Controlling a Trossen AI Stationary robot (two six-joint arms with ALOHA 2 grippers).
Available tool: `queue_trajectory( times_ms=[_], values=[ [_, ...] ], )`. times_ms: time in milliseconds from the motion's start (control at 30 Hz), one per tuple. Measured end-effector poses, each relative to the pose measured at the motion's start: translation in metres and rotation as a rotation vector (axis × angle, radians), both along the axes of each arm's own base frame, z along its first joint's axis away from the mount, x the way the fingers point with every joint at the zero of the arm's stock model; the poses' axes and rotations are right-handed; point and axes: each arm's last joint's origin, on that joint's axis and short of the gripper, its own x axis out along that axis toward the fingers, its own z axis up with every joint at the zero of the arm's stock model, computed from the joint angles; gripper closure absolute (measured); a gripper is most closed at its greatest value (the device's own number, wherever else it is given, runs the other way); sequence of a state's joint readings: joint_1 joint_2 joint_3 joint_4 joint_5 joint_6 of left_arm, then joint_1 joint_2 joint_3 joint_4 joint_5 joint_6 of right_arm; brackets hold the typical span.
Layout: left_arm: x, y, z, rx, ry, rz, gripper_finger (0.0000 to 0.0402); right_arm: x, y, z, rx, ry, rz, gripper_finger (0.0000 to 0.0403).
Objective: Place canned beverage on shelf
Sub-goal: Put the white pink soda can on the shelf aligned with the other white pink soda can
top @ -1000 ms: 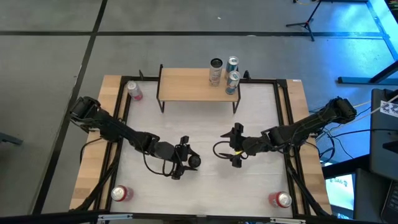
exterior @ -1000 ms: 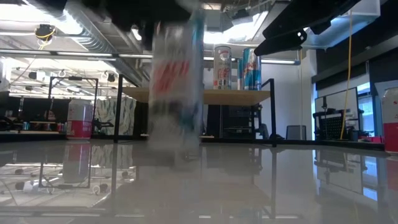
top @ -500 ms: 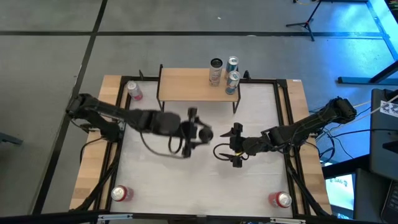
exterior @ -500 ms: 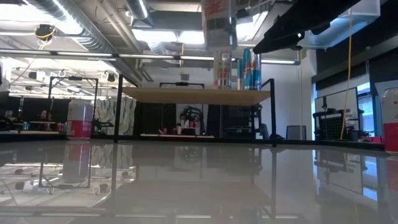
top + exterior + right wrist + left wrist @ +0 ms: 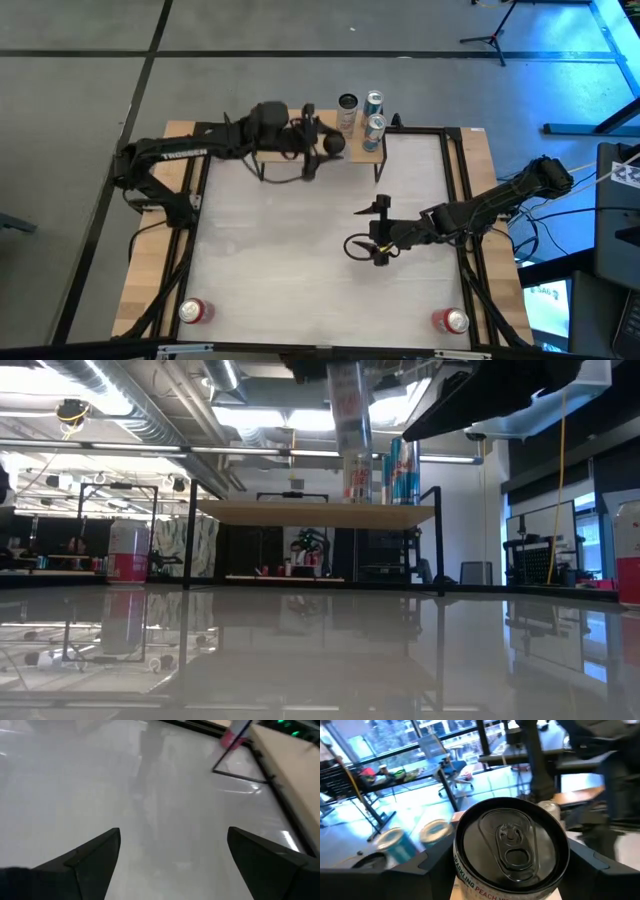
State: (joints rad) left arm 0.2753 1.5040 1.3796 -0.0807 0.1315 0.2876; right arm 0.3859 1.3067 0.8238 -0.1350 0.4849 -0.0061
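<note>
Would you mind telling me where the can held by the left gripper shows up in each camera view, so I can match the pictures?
High view: the held can is above the shelf, beside the three cans standing at its right end.
Low view: top centre, hanging above the shelf board.
Left wrist view: centre, lid facing the camera.
Right wrist view: not in it.
Shared landmark: the blue-and-silver cans on the shelf.

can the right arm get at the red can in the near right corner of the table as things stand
Probably yes. The right gripper hangs open and empty over mid-table, the red can stands alone in its corner, and only bare tabletop lies between. The left gripper is off at the shelf.
</note>
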Motion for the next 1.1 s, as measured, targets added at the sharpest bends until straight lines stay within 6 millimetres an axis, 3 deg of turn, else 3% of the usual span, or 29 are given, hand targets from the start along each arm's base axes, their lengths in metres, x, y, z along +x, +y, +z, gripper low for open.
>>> queue_trajectory(
  times_ms=[267, 500, 767, 967, 1100],
  values=[
    [0.007, 0.045, -0.018, -0.14, -0.028, 0.041, 0.0151, 0.0, -0.003, 0.001, -0.049, -0.023, -0.074, 0.004],
    [0.017, 0.071, -0.023, -0.233, 0.006, 0.059, 0.0151, 0.0, -0.003, 0.001, -0.065, -0.021, -0.065, 0.004],
    [0.039, 0.084, -0.014, -0.244, 0.062, 0.08, 0.0151, 0.0, -0.003, 0.001, -0.07, -0.017, -0.063, 0.004],
    [0.049, 0.089, -0.031, -0.236, 0.12, 0.1, 0.0151, 0.0, -0.003, 0.0, -0.076, -0.01, -0.06, 0.004],
    [0.049, 0.09, -0.033, -0.233, 0.132, 0.115, 0.0151, 0.0, -0.003, 0.001, -0.096, -0.007, -0.048, 0.004]
  ],
)
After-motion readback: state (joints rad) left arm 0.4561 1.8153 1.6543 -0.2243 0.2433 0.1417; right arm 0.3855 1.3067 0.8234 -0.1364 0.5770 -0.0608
